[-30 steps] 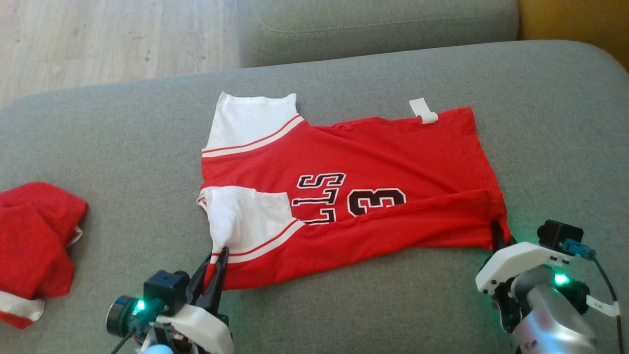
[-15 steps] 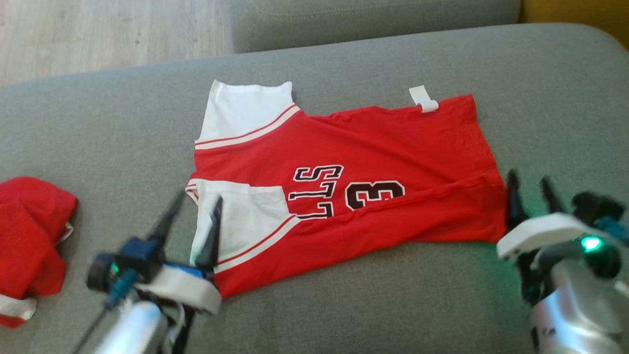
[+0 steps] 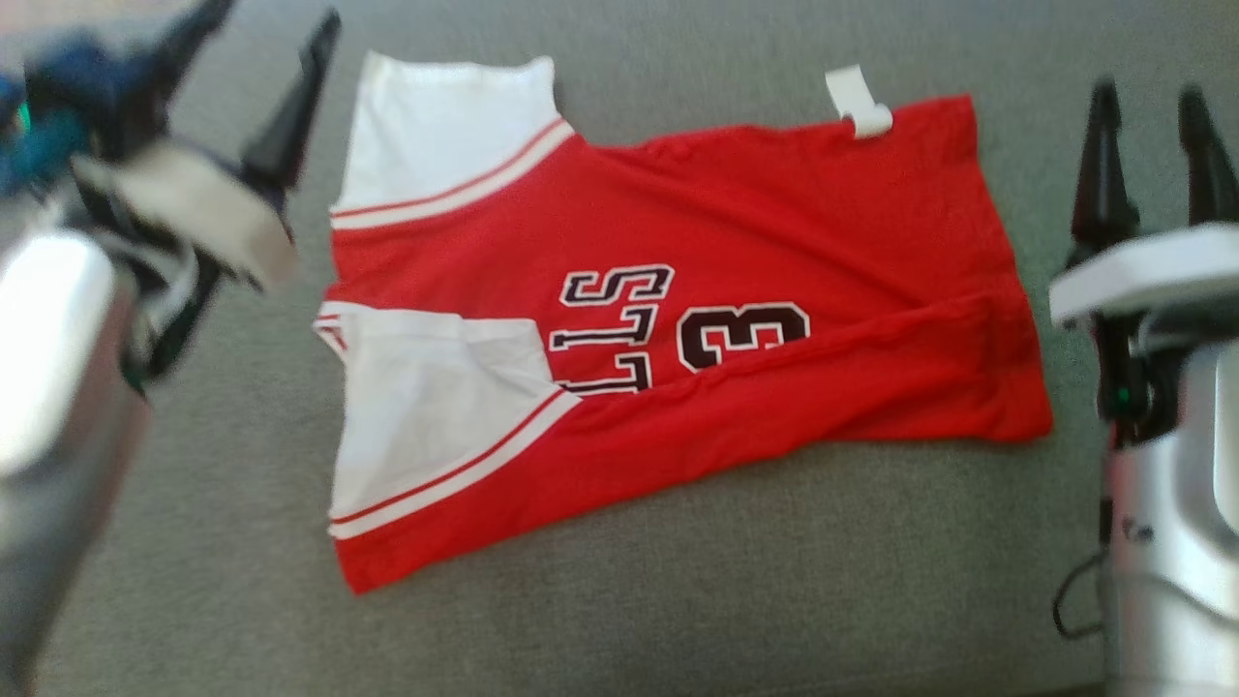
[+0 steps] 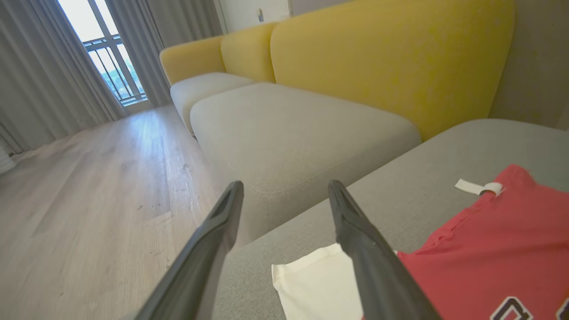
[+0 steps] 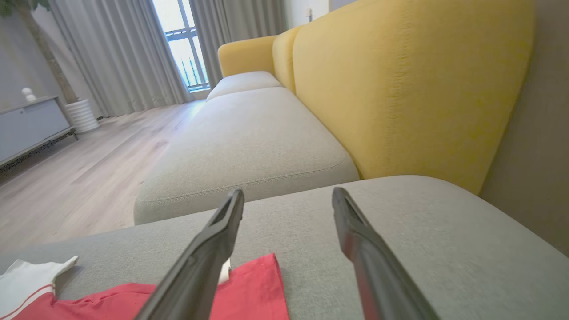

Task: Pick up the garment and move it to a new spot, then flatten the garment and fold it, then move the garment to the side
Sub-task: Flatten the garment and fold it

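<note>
The garment [image 3: 736, 242], a red jersey with white sleeves and black lettering, lies spread on the grey sofa cushion [image 3: 678, 600], its near edge folded over along its length. My left gripper [image 3: 266, 29] hangs open above the cushion just left of the jersey's far white sleeve, nothing between its fingers. My right gripper [image 3: 1152, 106] stands open to the right of the jersey's hem, also empty. The left wrist view looks past open fingers [image 4: 213, 235] at the white sleeve [image 4: 311, 284] and red cloth [image 4: 493, 249]. The right wrist view has the red hem [image 5: 253, 289] low between its fingers [image 5: 213, 240].
A second grey seat cushion [image 5: 249, 146] and yellow backrests [image 5: 400, 89] lie beyond. Wooden floor [image 4: 89, 200] runs off the cushion's far left edge toward curtains and a window. A grey cabinet [image 5: 26, 124] stands by the wall.
Both grippers opened and let go of the jersey's near edge, then rose and moved away from it. The head camera tilted down, so the scene shifted and the other red cloth left the view.
</note>
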`<state>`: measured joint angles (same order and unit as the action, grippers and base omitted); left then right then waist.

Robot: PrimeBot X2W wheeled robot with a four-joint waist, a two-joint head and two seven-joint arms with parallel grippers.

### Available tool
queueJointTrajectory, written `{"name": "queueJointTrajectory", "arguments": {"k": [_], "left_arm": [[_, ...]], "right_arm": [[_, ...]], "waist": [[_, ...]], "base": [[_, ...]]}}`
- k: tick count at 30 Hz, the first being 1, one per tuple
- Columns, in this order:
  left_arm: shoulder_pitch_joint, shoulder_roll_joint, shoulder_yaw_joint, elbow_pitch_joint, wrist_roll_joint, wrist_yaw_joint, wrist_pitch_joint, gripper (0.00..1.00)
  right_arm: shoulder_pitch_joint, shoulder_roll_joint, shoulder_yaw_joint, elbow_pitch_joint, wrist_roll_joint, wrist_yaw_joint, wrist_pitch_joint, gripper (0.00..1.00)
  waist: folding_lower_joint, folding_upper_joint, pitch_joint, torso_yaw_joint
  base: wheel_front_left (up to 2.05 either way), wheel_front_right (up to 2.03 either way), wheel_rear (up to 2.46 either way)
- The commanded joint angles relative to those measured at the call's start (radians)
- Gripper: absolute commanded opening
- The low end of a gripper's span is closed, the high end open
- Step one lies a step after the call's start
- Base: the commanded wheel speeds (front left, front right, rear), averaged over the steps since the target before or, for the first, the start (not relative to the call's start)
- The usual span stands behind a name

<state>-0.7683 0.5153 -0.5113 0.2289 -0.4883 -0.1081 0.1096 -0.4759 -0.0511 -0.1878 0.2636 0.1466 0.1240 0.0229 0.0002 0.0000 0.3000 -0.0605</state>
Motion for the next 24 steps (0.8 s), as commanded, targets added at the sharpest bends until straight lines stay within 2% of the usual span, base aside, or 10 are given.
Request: {"name": "queueJointTrajectory", "arguments": {"k": [1,5,6,10,13,18,24], "left_arm": [[-0.104,0.058,0.004,0.032,-0.029,-0.015,0.060,1.00],[-0.242,0.092,-0.115,0.134,-0.132,-0.022,0.168,1.00],[-0.242,0.092,-0.115,0.134,-0.132,-0.022,0.168,1.00],[-0.349,0.153,-0.249,0.207,-0.244,-0.022,0.267,1.00],[-0.414,0.185,-0.312,0.264,-0.305,-0.022,0.297,1.00],[-0.490,0.189,-0.366,0.375,-0.365,-0.022,0.322,1.00],[-0.525,0.190,-0.429,0.445,-0.439,-0.023,0.356,1.00]], "right_arm": [[-0.052,0.001,0.044,-0.057,-0.007,0.007,0.019,1.00],[-0.096,0.001,0.089,-0.088,-0.002,0.007,0.035,1.00],[-0.096,0.001,0.089,-0.088,-0.002,0.007,0.035,1.00],[-0.119,0.001,0.125,-0.106,0.013,0.007,0.035,1.00],[-0.128,0.001,0.146,-0.113,0.026,0.007,0.029,1.00],[-0.131,0.001,0.135,-0.113,0.043,0.007,0.018,1.00],[-0.128,0.001,0.139,-0.109,0.050,0.007,0.004,1.00]], "waist": [[-0.0002,0.0000,0.079,-0.042],[-0.0002,0.0000,0.137,-0.081],[-0.0002,0.0000,0.137,-0.081],[-0.0002,0.0000,0.183,-0.114],[-0.0002,0.0000,0.210,-0.136],[-0.0002,0.0000,0.239,-0.155],[-0.0002,0.0000,0.254,-0.166]], "base": [[0.00,0.00,0.00],[0.00,0.00,0.00],[0.00,0.00,0.00],[0.00,0.00,0.00],[0.00,0.00,0.00],[0.00,0.00,0.00],[0.00,0.00,0.00]]}}
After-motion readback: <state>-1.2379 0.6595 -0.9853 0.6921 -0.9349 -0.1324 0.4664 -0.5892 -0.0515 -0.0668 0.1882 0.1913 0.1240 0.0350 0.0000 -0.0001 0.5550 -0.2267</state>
